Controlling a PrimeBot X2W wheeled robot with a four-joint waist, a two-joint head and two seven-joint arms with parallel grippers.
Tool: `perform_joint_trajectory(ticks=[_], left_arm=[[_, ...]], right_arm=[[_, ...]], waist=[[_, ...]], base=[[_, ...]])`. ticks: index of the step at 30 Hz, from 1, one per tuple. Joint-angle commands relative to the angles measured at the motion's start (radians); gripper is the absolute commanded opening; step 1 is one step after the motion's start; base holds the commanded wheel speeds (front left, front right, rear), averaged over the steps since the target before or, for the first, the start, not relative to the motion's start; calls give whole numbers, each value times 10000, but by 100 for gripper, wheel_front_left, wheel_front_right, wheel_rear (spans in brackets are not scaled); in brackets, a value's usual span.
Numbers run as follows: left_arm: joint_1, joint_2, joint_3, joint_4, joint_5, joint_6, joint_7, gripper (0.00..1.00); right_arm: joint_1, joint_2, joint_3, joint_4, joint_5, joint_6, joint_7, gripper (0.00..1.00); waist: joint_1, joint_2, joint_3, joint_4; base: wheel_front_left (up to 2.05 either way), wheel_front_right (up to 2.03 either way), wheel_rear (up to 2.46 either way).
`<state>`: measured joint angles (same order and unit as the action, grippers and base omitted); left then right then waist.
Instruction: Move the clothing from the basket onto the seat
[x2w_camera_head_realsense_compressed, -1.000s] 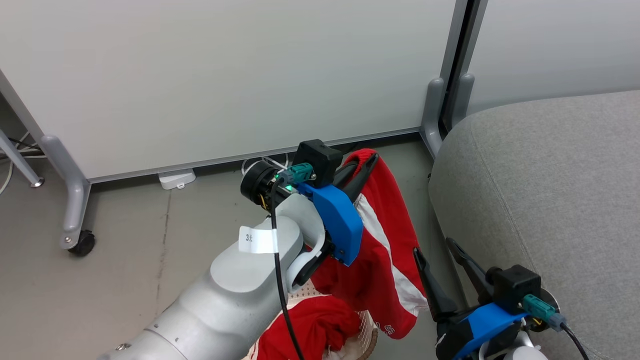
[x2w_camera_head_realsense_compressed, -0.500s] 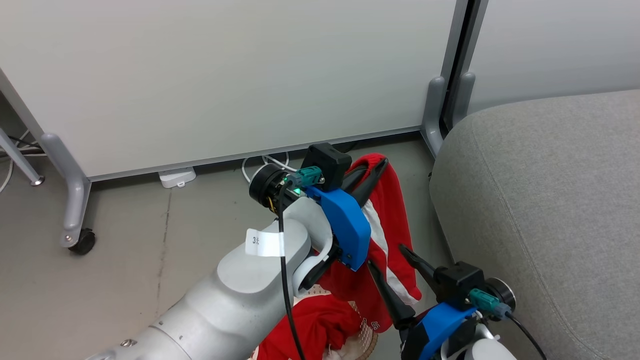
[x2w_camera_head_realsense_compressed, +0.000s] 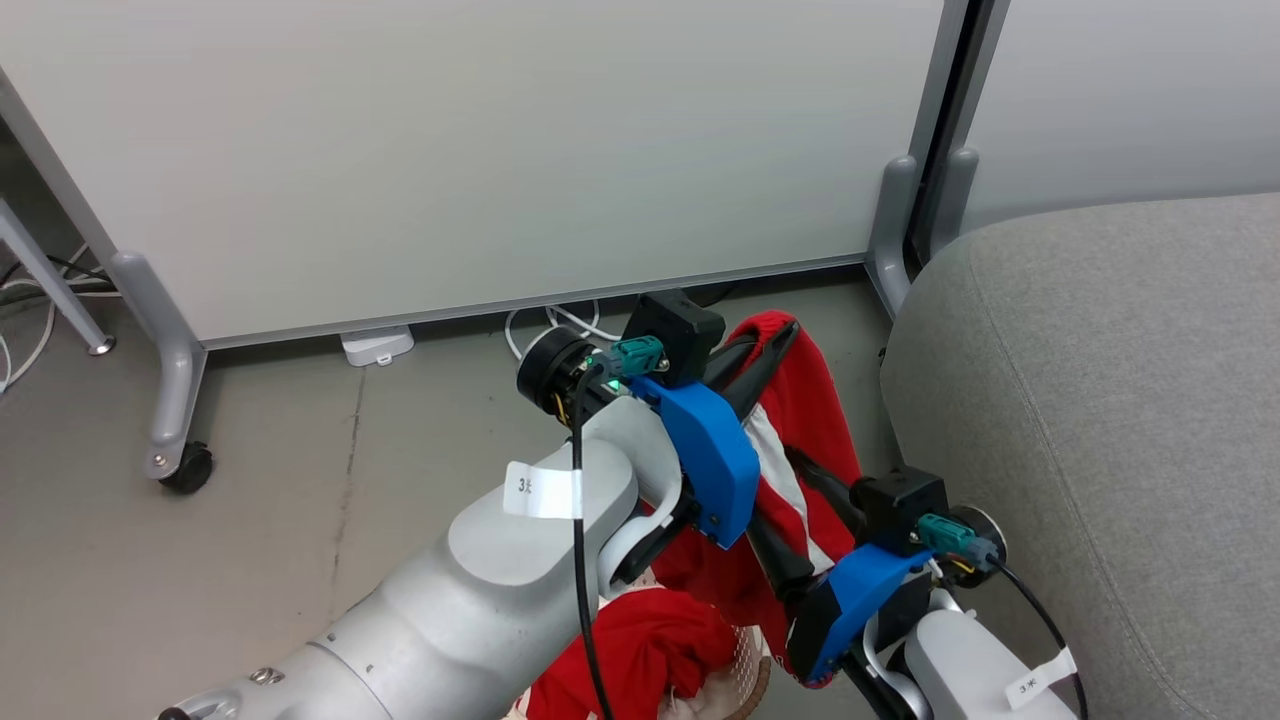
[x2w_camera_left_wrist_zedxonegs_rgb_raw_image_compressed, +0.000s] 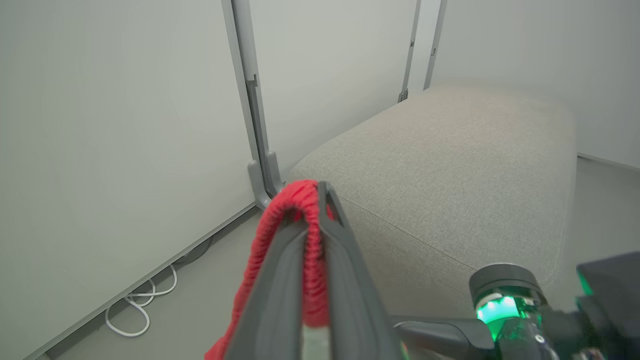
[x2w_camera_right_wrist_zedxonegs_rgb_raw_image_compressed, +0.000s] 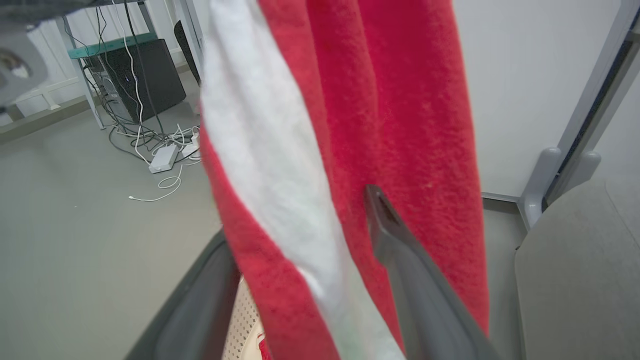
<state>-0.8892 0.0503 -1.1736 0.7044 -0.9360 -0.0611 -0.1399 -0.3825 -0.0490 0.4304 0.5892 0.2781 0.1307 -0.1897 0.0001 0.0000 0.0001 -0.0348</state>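
One red piece of clothing (x2w_camera_head_realsense_compressed: 815, 400) with a white stripe hangs from my left gripper (x2w_camera_head_realsense_compressed: 785, 335), which is shut on its ribbed waistband beside the grey seat (x2w_camera_head_realsense_compressed: 1100, 400). In the left wrist view the gripper (x2w_camera_left_wrist_zedxonegs_rgb_raw_image_compressed: 310, 210) pinches the red band (x2w_camera_left_wrist_zedxonegs_rgb_raw_image_compressed: 300, 200) in front of the seat (x2w_camera_left_wrist_zedxonegs_rgb_raw_image_compressed: 450, 165). My right gripper (x2w_camera_head_realsense_compressed: 775, 490) is open, its fingers on either side of the hanging cloth. The right wrist view shows the clothing (x2w_camera_right_wrist_zedxonegs_rgb_raw_image_compressed: 400, 100) between those spread fingers (x2w_camera_right_wrist_zedxonegs_rgb_raw_image_compressed: 400, 250). Another red garment (x2w_camera_head_realsense_compressed: 650, 650) lies in the cream basket (x2w_camera_head_realsense_compressed: 745, 665) below.
White partition panels stand behind on grey legs with a caster (x2w_camera_head_realsense_compressed: 185, 465). White cables (x2w_camera_head_realsense_compressed: 560, 320) and a power adapter (x2w_camera_head_realsense_compressed: 375, 345) lie on the floor by the panel. A black box with tangled cables (x2w_camera_right_wrist_zedxonegs_rgb_raw_image_compressed: 145, 75) sits further off. The seat's rounded edge (x2w_camera_right_wrist_zedxonegs_rgb_raw_image_compressed: 575, 260) is close on the right.
My right gripper has moved left from beside the seat until its open fingers straddle the hanging clothing. The left gripper has carried the garment slightly right. The camera shifted a little.
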Motion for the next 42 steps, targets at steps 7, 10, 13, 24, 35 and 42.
perform_joint_trajectory(ticks=[7, 10, 13, 24, 35, 42], left_arm=[[-209, 3, -256, -48, -279, 86, -111, 0], [-225, 3, -364, -29, -371, 108, -143, 0], [-264, 3, -464, 4, -441, 135, -182, 0], [-306, 2, -666, 131, -679, 175, -311, 0], [-302, 2, -813, 277, -852, 331, -437, 9], [-292, 2, -866, 360, -971, 413, -468, 100]], right_arm=[[-815, -25, 455, 886, 524, 1, -427, 100], [-1031, -25, 722, 1199, 753, 1, -527, 100], [-1191, -25, 931, 1434, 1057, 1, -608, 26], [-1414, -25, 1223, 1759, 1480, 1, -751, 0], [-1453, -25, 1220, 1671, 1609, 3, -766, 0], [-1417, -25, 1224, 1589, 1557, 3, -767, 0]], waist=[[-1, 0, -15, 54], [-1, 0, -31, 52], [-1, 0, -57, 44], [-1, 0, -114, -55], [-1, 0, -92, -151], [-1, 0, -72, -150]], base=[[0, 0, 0], [0, 0, 0], [0, 0, 0], [0, 0, 0], [0, 0, 0], [0, 0, 0]])
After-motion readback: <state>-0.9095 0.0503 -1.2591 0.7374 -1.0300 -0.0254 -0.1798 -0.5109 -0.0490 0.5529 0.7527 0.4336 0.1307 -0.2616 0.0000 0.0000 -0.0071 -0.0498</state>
